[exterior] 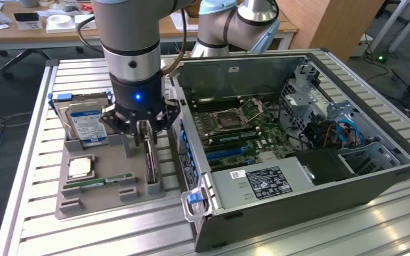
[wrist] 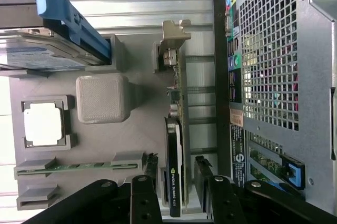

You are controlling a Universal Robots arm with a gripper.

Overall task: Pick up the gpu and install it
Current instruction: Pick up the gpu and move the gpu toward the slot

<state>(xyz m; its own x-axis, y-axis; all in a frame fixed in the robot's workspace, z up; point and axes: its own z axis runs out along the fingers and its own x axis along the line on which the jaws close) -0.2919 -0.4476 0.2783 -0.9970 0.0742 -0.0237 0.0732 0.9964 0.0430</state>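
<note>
The gpu (exterior: 150, 166) stands on its edge in a slot of the grey holder tray (exterior: 109, 198), between the tray's other parts and the computer case. In the wrist view the gpu (wrist: 175, 145) is a slim dark card with a silvery bracket (wrist: 175, 32) at its far end. My gripper (exterior: 145, 137) hangs directly over the card's near end. It is open (wrist: 177, 174), one finger on each side of the card. A narrow gap shows between each finger and the card's faces.
The tray also holds a hard drive (exterior: 86, 127) with a blue clip, a square processor (exterior: 81, 167) and a green memory stick (exterior: 102, 181). The open computer case (exterior: 376, 176) lies at the exterior view's right, its motherboard (exterior: 237, 130) exposed. The case's rear wall (wrist: 274, 66) is close beside the card.
</note>
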